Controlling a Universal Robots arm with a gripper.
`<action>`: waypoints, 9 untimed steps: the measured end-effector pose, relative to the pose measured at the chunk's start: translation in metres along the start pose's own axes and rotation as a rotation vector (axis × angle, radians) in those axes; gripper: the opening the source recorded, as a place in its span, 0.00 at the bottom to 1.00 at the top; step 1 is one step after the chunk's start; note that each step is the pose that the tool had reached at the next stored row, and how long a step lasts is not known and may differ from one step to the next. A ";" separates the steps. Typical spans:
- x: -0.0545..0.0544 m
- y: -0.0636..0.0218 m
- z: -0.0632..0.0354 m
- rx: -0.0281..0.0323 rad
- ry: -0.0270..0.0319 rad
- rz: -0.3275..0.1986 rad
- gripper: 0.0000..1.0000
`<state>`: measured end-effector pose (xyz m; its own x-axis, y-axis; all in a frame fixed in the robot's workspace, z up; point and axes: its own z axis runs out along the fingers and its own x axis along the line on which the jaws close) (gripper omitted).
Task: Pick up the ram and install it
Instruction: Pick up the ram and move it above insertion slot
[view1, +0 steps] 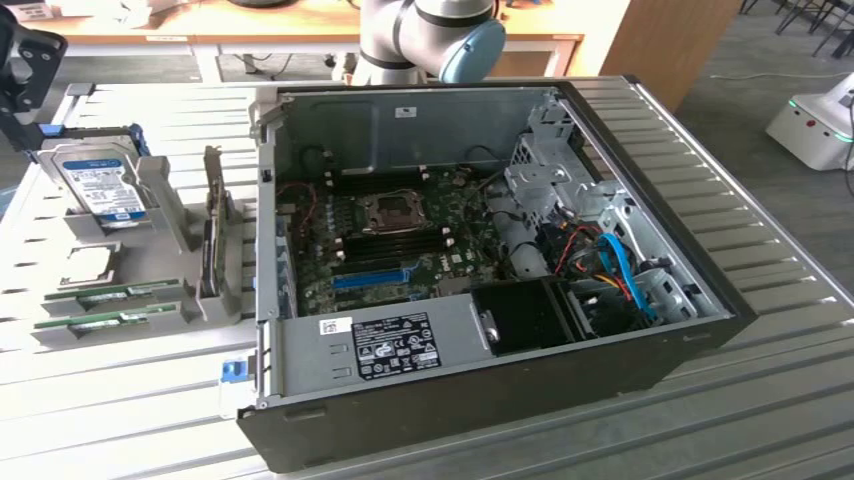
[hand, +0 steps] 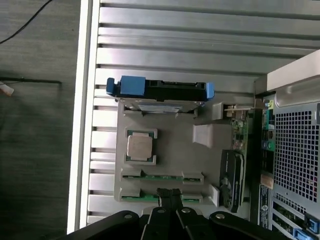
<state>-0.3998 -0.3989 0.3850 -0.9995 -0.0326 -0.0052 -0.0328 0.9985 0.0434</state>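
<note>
The Universal Robots arm (view1: 430, 35) is rising at the far side of the scene, its pale grey joint with a blue cap showing at the top of the exterior view. The dark tool (hand: 169, 194) is hanging at the exterior view's far left edge, pointing downward. In the wrist view its two black fingers (hand: 162, 193) are pressing together, tips meeting, gripping nothing, with the linkage behind them splaying to either side.
</note>
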 end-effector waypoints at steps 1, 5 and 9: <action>0.000 0.0000 0.0001 -0.0002 0.0005 -0.012 0.11; 0.000 0.0000 0.0001 -0.0004 0.0027 -0.062 0.11; 0.000 0.0000 0.0002 -0.0006 0.0049 -0.113 0.11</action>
<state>-0.3998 -0.3989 0.3848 -0.9894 -0.1453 -0.0052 -0.1454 0.9884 0.0433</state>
